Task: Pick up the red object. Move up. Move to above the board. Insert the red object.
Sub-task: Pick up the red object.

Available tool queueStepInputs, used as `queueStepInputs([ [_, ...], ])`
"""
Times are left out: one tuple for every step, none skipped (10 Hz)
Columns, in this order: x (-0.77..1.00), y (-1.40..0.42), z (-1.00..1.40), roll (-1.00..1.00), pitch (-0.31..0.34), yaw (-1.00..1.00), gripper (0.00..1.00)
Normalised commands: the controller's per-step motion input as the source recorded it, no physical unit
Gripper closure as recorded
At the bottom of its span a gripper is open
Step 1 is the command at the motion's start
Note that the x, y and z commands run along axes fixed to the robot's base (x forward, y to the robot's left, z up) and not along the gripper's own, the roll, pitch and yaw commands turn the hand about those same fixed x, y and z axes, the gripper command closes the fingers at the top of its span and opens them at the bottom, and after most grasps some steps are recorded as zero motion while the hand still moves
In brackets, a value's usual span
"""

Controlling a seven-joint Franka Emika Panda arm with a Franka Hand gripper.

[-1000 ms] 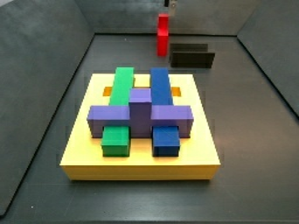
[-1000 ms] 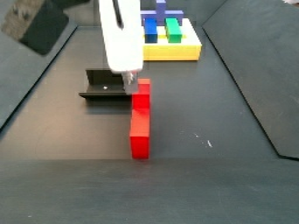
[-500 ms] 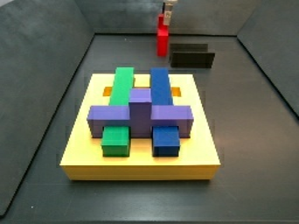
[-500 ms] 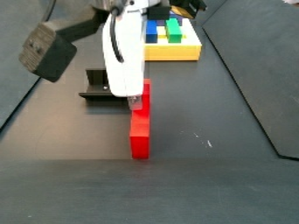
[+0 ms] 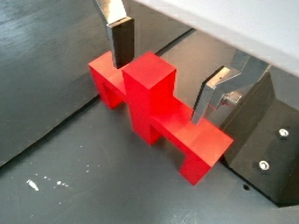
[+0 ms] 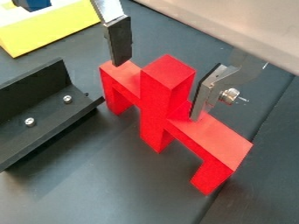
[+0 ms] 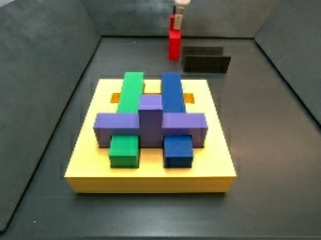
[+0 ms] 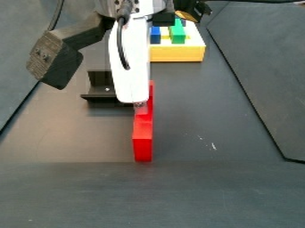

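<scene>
I see the gripper (image 6: 163, 74) low over the red object (image 6: 167, 109) on the table (image 8: 202, 107); its fingers (image 6: 118, 42) are spread, straddling the centre stub, gripping nothing.

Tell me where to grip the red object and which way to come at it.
Grip the red object across its thin faces at the raised centre stub, coming straight down from above. It stands on edge on the floor, so those flat faces suit the gripper, whose fingers already straddle it, apparently not yet closed.
</scene>
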Motion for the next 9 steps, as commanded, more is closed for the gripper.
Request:
queueStepInputs([
  [-0.08, 0.05, -0.12, 0.07, 0.0, -0.03, 0.0],
  [-0.09, 0.04, -0.11, 0.06, 0.0, -0.04, 0.0],
  [-0.05, 0.04, -0.11, 0.08, 0.0, -0.04, 0.0],
  [0.0, 0.07, -0.09, 0.08, 0.046, -0.01, 0.0],
  [0.0, 0.07, -0.05, 0.05, 0.036, -0.03, 0.0],
  [0.0, 0.0, 0.0, 0.0, 0.011, 0.0, 0.0],
  [0.0, 0.0, 0.0, 0.0, 0.0, 0.0, 0.0],
  [0.0, 0.0, 0.0, 0.0, 0.0, 0.0, 1.0],
  [0.0, 0.0, 0.0, 0.0, 0.0, 0.0, 1.0],
])
